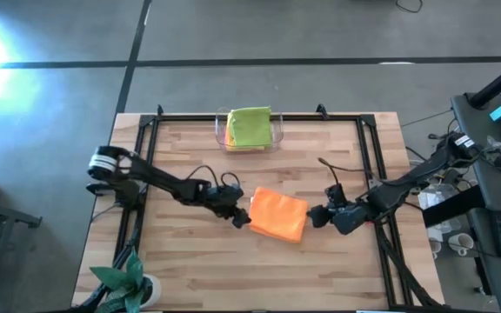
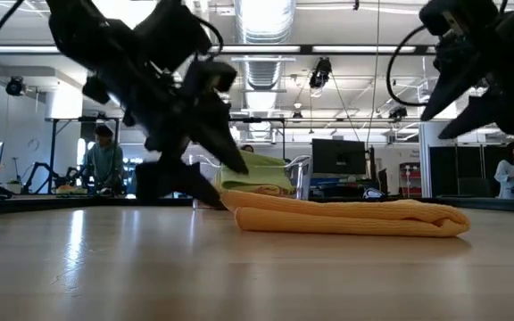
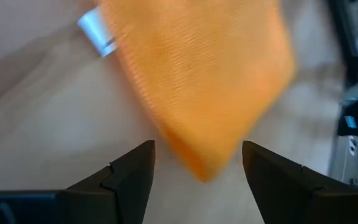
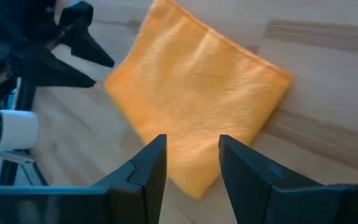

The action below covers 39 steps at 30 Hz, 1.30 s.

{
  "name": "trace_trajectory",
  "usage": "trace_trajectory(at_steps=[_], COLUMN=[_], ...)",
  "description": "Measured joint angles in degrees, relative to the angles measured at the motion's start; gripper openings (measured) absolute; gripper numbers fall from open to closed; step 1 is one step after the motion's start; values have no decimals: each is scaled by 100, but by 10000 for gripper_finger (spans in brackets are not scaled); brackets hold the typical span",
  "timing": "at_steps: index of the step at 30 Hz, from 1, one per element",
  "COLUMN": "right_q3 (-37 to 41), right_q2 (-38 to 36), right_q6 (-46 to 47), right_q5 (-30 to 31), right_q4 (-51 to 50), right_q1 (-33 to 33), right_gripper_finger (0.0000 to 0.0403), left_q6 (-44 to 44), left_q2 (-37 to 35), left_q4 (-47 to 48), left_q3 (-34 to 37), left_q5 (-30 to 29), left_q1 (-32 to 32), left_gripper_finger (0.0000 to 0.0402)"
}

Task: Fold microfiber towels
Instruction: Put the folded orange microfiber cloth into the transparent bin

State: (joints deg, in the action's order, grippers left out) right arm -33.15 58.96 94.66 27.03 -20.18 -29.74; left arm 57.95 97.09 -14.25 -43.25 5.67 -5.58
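A folded orange towel (image 1: 278, 215) lies flat on the wooden table near its middle; it also shows in the low view (image 2: 351, 217), the left wrist view (image 3: 197, 81) and the right wrist view (image 4: 194, 99). My left gripper (image 1: 243, 217) is open just left of it, its fingers standing on either side of the towel's near-left corner (image 3: 207, 167). My right gripper (image 1: 314, 216) is open just right of the towel. A lime green towel (image 1: 250, 126) lies folded on top of others in a clear tray (image 1: 277, 132) at the table's far edge.
A potted plant (image 1: 122, 283) stands at the near left corner. A black frame (image 1: 368, 148) runs round the tabletop. Bare wood lies in front of the towel. People and desks show in the room beyond.
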Motion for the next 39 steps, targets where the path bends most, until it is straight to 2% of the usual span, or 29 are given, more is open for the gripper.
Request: trace_trajectory(at_steps=[8, 14, 21, 25, 28, 34, 39], right_q3=[329, 599, 645, 649, 650, 634, 641], right_q2=[275, 612, 990, 1443, 1848, 2520, 2611], right_q6=[425, 1105, 1056, 1090, 1039, 646, 472], right_q5=[6, 8, 6, 6, 45, 130, 5], right_q4=[11, 64, 631, 968, 1580, 2726, 2870], right_q1=[42, 177, 340, 470, 534, 553, 560], right_gripper_finger=[138, 160, 169, 169, 170, 164, 124], left_q6=[366, 628, 811, 800, 760, 617, 502], left_q2=[625, 1009, 1399, 1534, 1608, 1671, 1671], left_q4=[-665, -1097, -1386, -1428, -1452, -1480, -1508], left_q3=[-8, -10, -125, -295, -406, -469, -472], left_q5=[200, 238, 263, 362, 431, 439, 341], left_q1=[3, 7, 46, 46, 48, 48, 46], left_gripper_finger=[226, 226, 226, 226, 224, 176, 110])
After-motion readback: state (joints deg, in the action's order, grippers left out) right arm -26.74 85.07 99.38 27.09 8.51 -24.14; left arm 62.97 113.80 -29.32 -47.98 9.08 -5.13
